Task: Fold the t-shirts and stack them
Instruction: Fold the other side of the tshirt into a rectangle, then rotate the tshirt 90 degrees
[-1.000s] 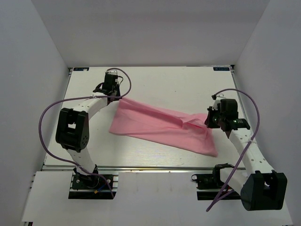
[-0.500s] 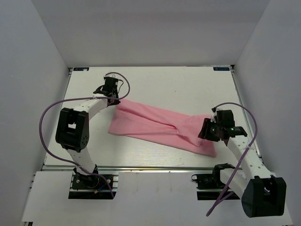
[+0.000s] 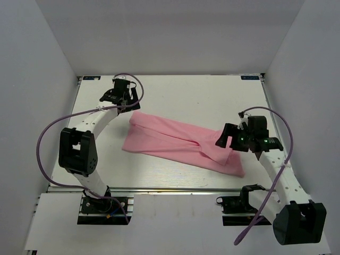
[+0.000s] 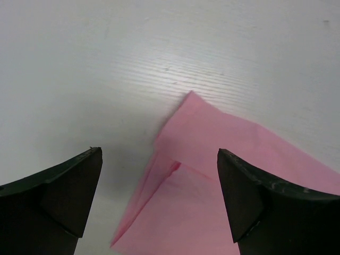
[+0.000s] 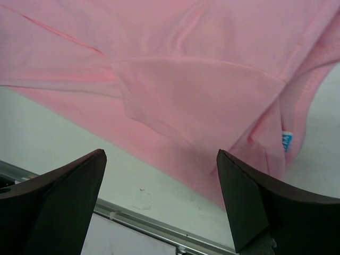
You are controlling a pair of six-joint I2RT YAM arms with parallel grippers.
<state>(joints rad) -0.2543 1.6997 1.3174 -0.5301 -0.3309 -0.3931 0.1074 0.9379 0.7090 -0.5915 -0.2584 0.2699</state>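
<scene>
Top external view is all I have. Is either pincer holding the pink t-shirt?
Observer: No. In the left wrist view the left pincer is open, and the t-shirt corner lies flat on the table, ungripped.
Operator: And the right one?
Observer: The right wrist view shows the right pincer open as well. It is over the t-shirt with nothing between its fingers.
Operator: Any label showing?
Observer: Yes, a small blue tag at the t-shirt's edge, in the right wrist view.

White table (image 3: 212,95), faint ribbed grain; pink t-shirt (image 3: 175,141) lying on it, long diag strip across middle
</scene>
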